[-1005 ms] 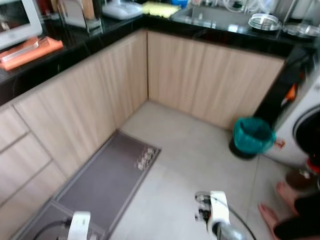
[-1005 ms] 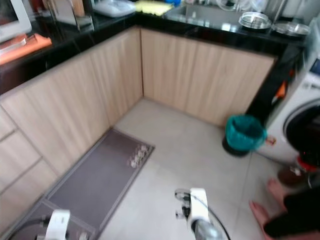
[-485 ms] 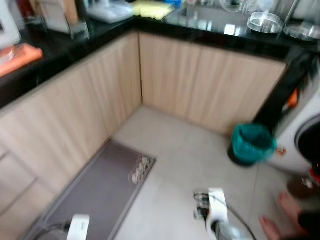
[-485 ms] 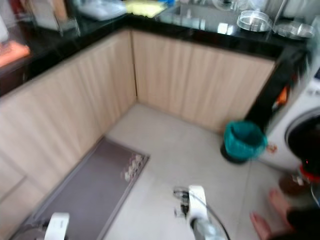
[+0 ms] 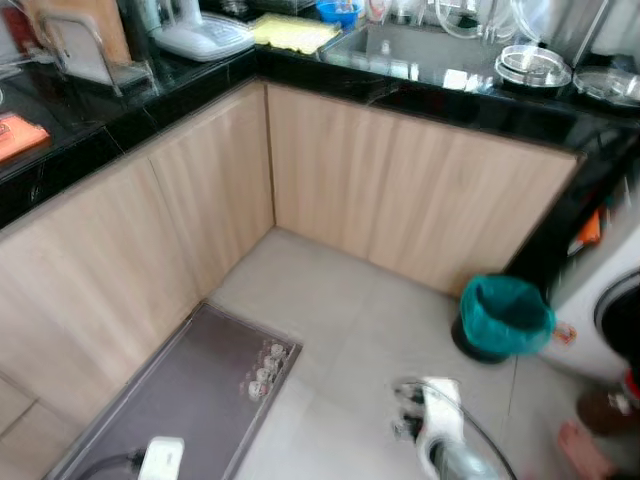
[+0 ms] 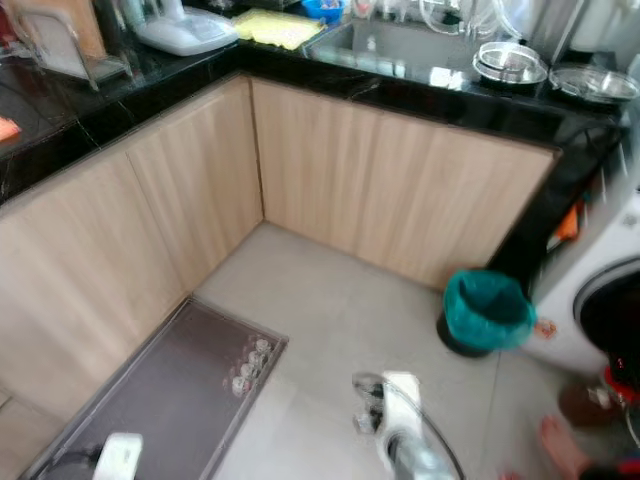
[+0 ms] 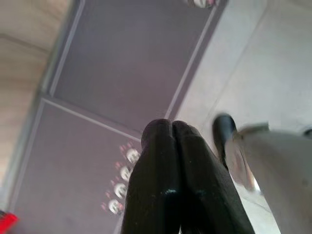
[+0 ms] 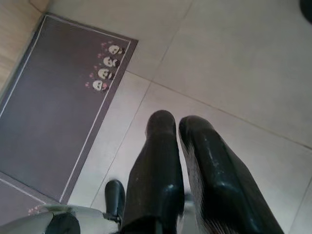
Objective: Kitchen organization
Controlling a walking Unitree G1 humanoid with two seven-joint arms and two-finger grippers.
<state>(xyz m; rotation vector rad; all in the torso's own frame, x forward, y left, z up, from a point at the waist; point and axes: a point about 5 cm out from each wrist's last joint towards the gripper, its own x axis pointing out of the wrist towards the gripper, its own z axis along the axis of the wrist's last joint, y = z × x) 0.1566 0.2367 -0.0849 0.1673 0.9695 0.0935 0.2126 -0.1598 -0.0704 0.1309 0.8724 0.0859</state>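
Observation:
A black L-shaped counter point(image 5: 470, 100) runs over pale wood cabinets. On it lie a sink point(image 5: 400, 45), steel bowls point(image 5: 533, 65), a yellow cloth point(image 5: 292, 32), a blue bowl point(image 5: 337, 12) and a white appliance point(image 5: 200, 38). Both arms hang low over the floor, far from the counter. In its wrist view my left gripper point(image 7: 171, 126) is shut and empty above the grey mat point(image 7: 122, 68). My right gripper point(image 8: 176, 122) is shut and empty over the floor tiles.
A grey mat point(image 5: 190, 400) lies along the left cabinets. A black bin with a green liner point(image 5: 500, 315) stands by a washing machine point(image 5: 620, 290) on the right. A person's foot point(image 5: 590, 450) shows at the lower right. An orange item point(image 5: 18, 132) sits on the left counter.
The whole picture has shifted: the camera has turned and tilted up toward the sink corner, bringing more of the counter top into view. Both arms hang as before.

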